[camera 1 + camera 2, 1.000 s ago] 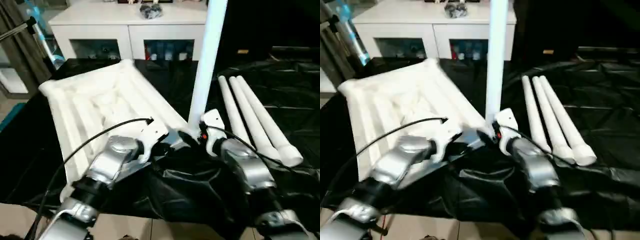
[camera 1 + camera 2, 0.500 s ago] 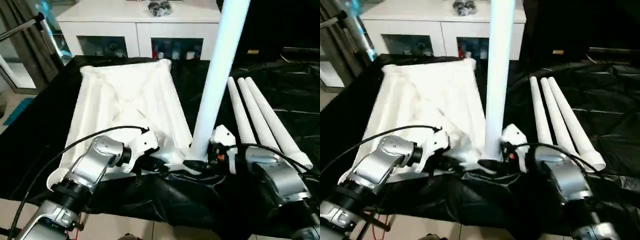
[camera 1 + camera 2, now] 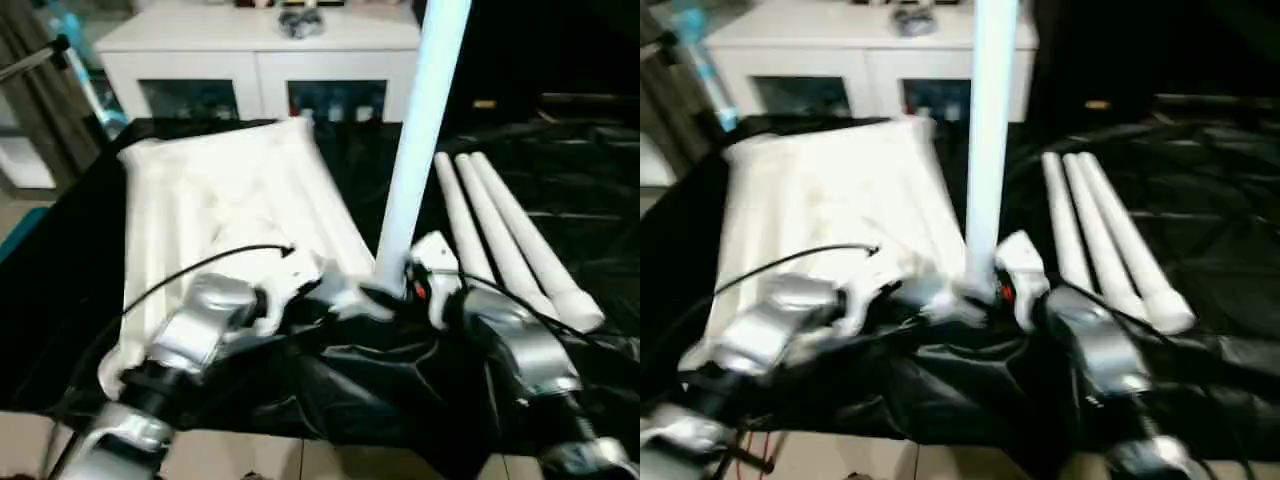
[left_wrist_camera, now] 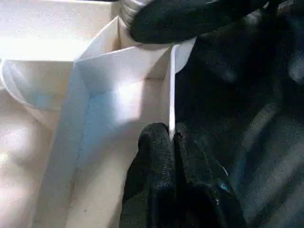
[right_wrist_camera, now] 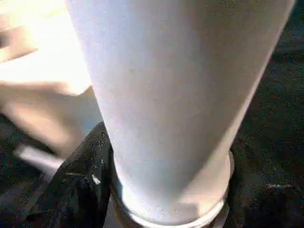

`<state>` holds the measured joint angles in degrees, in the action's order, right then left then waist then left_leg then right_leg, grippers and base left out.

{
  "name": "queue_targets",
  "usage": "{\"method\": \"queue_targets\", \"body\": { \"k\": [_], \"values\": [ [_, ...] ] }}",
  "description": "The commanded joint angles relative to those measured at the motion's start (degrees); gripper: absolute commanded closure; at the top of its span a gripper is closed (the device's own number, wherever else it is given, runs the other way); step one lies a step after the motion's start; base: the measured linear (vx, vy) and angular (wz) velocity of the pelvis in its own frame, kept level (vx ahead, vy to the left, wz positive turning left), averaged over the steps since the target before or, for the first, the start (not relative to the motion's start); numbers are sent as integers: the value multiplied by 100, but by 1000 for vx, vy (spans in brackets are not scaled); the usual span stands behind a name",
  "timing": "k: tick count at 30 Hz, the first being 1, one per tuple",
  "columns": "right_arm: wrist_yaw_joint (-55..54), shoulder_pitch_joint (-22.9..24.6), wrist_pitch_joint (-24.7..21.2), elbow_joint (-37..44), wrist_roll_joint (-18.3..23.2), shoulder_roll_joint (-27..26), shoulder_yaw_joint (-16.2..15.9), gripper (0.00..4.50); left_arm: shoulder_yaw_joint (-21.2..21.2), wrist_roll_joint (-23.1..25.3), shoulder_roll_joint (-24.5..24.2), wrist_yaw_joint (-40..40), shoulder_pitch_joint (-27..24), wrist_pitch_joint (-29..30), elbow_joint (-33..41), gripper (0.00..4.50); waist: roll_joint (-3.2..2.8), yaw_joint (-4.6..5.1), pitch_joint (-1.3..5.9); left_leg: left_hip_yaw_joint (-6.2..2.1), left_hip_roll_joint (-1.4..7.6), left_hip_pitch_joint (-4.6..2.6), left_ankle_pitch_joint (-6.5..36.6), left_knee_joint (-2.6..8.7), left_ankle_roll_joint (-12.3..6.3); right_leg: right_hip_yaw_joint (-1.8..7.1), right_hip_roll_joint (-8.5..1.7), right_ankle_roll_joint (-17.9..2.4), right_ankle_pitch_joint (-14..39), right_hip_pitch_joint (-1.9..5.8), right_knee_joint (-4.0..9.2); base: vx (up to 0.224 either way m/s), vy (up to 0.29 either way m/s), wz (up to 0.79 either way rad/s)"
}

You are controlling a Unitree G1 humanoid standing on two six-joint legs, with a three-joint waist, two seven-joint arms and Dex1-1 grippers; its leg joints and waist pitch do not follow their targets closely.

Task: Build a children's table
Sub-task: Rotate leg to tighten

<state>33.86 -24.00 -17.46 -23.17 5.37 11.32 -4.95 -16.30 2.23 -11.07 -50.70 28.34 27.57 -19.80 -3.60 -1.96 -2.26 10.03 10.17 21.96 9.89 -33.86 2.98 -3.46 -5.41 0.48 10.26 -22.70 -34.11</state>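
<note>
The table, draped in black sheeting, carries the tabletop, which lies ribbed side up on its left half. Behind it stands a white cabinet with glass doors. One leg stands upright in the tabletop's near right corner socket, its top running out of the head views. Three more legs lie side by side on the sheeting to the right, close together.

Both silver forearms reach forward and inward, meeting at that near corner. The left gripper is bent in toward the corner from the left, its jaws clenched on the thin rim of the tabletop, one finger inside the rim and the other outside; this grip shows clearly from the left wrist. The right gripper comes in from the right at the foot of the upright leg. From the right wrist, a black finger presses against the leg's side just above its collar, the jaws grasping the leg.
</note>
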Motion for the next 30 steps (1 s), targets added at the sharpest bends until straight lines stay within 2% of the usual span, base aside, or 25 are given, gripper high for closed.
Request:
{"method": "queue_targets", "body": {
  "k": [1, 3, 4, 5, 8, 9, 10, 11, 12, 13, 14, 15, 16, 17, 18, 19, 20, 21, 22, 24, 25, 26, 28, 29, 30],
  "values": [
    [-536, -47, -265, -474, -37, -483, -191, 177, -28, -122, 536, 462, 253, 191, 43, 450, 120, -2, 277, -102, 226, -101, 2013, 472, -44, 199, -295, -1007, 2412, 161, 518, 0, 0, 0],
    [-1117, -202, -377, -768, -47, -755, 5, 178, 52, -140, 867, 801, 334, 379, 39, 450, 98, -11, 286, -104, 212, -114, 1985, 462, -50, 188, -298, -947, 2519, 157, 552, 0, 0, 0],
    [-1343, -264, -411, -895, -103, -864, 89, 143, 88, -156, 987, 911, 355, 449, 52, 450, 109, 11, 271, -96, 212, -102, 1993, 469, -45, 189, -283, -942, 2513, 145, 552, 0, 0, 0],
    [-1343, -264, -411, -895, -103, -864, 89, 122, 88, -156, 987, 911, 355, 449, 52, 450, 107, 2, 270, -105, 211, -107, 2015, 473, -43, 182, -286, -914, 2564, 145, 567, 0, 0, 0],
    [-1521, -332, -318, -981, -120, -1009, 214, 99, 4, -119, 1083, 908, 379, 409, 23, 450, 102, -14, 286, -113, 216, -85, 2021, 485, -78, 182, -281, -829, 2460, 151, 565, 0, 0, 0],
    [-1533, -342, -299, -982, -119, -1017, 213, 99, -23, -106, 1070, 889, 380, 374, 4, 450, 58, -18, 288, -119, 217, -86, 2036, 490, -68, 183, -282, -831, 2413, 153, 555, 0, 0, 0],
    [-1580, -352, -237, -946, -185, -975, 184, 90, -80, -83, 1029, 815, 384, 239, -39, 450, 78, -8, 284, -118, 219, -79, 2080, 499, -63, 181, -273, -828, 2358, 151, 562, 0, 0, 0],
    [-1658, -366, -148, -927, -247, -938, 167, 90, -129, -72, 1008, 767, 387, 170, -77, 450, -66, -20, 287, -134, 215, -94, 2137, 500, -20, 182, -278, -836, 2327, 147, 542, 0, 0, 0],
    [-1714, -375, -82, -920, -291, -914, 159, 90, -160, -67, 998, 741, 387, 133, -101, 450, 4, 3, 292, -120, 209, -91, 2187, 493, -8, 179, -270, -838, 2254, 147, 566, 0, 0, 0],
    [-1782, -376, -42, -854, -312, -875, 219, 90, -247, -20, 980, 675, 383, 33, -115, 450, -21, -18, 296, -121, 207, -89, 2167, 498, -14, 182, -274, -866, 2192, 154, 558, 0, 0, 0],
    [-1803, -365, -22, -762, -297, -833, 288, 90, -274, 14, 996, 703, 380, 9, -135, 450, 2, -16, 292, -112, 209, -96, 2191, 495, -32, 185, -269, -867, 2206, 142, 573, 0, 0, 0],
    [-1842, -343, -27, -622, -276, -783, 374, 90, -273, 53, 1036, 786, 386, -43, -160, 450, -56, -26, 288, -112, 211, -111, 2240, 496, -28, 188, -266, -880, 2205, 135, 575, 0, 0, 0],
    [-1882, -311, -30, -474, -264, -730, 442, 90, -217, -2, 1098, 783, 389, -79, -178, 450, -74, -40, 298, -113, 206, -110, 2210, 489, -37, 192, -265, -883, 2162, 146, 556, 0, 0, 0],
    [-1744, -193, -92, -107, -197, -620, 468, 90, -101, -52, 1168, 884, 423, -135, -185, 450, -128, -53, 294, -112, 208, -110, 2189, 493, -38, 195, -261, -880, 2117, 146, 559, 0, 0, 0],
    [-1675, -139, -123, 57, -167, -571, 474, 90, -51, -75, 1195, 923, 439, -163, -185, 450, -70, -98, 315, -93, 216, -123, 2054, 475, -84, 209, -252, -876, 1949, 152, 556, 0, 0, 0],
    [-1508, 7, -185, 424, -118, -463, 454, 85, 38, -105, 1237, 1022, 462, -241, -169, 422, -204, -161, 343, -92, 222, -135, 1837, 453, -133, 227, -260, -946, 1659, 141, 509, 0, 0, 0],
    [-1345, 135, -217, 708, -88, -362, 408, 83, 114, -149, 1271, 1083, 479, -222, -138, 395, -135, -155, 324, -63, 228, -123, 1798, 455, -193, 229, -235, -951, 1571, 133, 552, 0, 0, 0],
    [-1118, 313, -258, 1074, -50, -221, 341, 83, 152, -188, 1281, 1105, 482, -215, -62, 395, -182, -202, 362, -79, 223, -92, 1529, 424, -280, 232, -239, -1015, 1256, 194, 476, 0, 0, 0],
    [-948, 465, -324, 1393, 19, -101, 331, 83, 181, -191, 1286, 1169, 483, -225, 22, 392, -141, -230, 394, -61, 234, -63, 1232, 378, -426, 256, -234, -1099, 789, 203, 439, 0, 0, 0],
    [-815, 674, -369, 1769, 108, 50, 371, 83, 193, -132, 1283, 1349, 467, -250, 143, 384, -171, -248, 415, -86, 226, 52, 704, 359, -660, 228, -254, -1171, 205, 257, 342, 0, 0, 0],
    [-723, 797, -362, 1939, 182, 139, 412, 83, 228, -144, 1308, 1428, 428, -260, 258, 359, -128, -242, 412, -88, 205, 81, 625, 336, -776, 213, -255, -1188, 75, 279, 314, 0, 0, 0],
    [-675, 942, -374, 2133, 265, 229, 474, 83, 289, -170, 1349, 1510, 373, -255, 402, 359, -142, -254, 412, -81, 206, 60, 660, 333, -806, 219, -264, -1203, 125, 268, 333, 0, 0, 0],
    [-722, 1255, -512, 2586, 403, 329, 666, 83, 453, -239, 1438, 1663, 222, -180, 778, 353, -68, -247, 397, -52, 216, 48, 705, 320, -912, 230, -262, -1253, 423, 248, 369, 0, 0, 0],
    [-725, 1310, -543, 2671, 428, 340, 694, 83, 476, -256, 1449, 1676, 194, -170, 846, 353, -86, -273, 397, -55, 227, 35, 713, 318, -925, 234, -274, -1245, 499, 244, 374, 0, 0, 0],
    [-711, 1455, -632, 2894, 483, 372, 744, 83, 513, -285, 1468, 1718, 127, -158, 983, 353, -28, -271, 382, -46, 224, 42, 770, 329, -932, 228, -256, -1218, 691, 233, 398, 0, 0, 0]
  ]
}}
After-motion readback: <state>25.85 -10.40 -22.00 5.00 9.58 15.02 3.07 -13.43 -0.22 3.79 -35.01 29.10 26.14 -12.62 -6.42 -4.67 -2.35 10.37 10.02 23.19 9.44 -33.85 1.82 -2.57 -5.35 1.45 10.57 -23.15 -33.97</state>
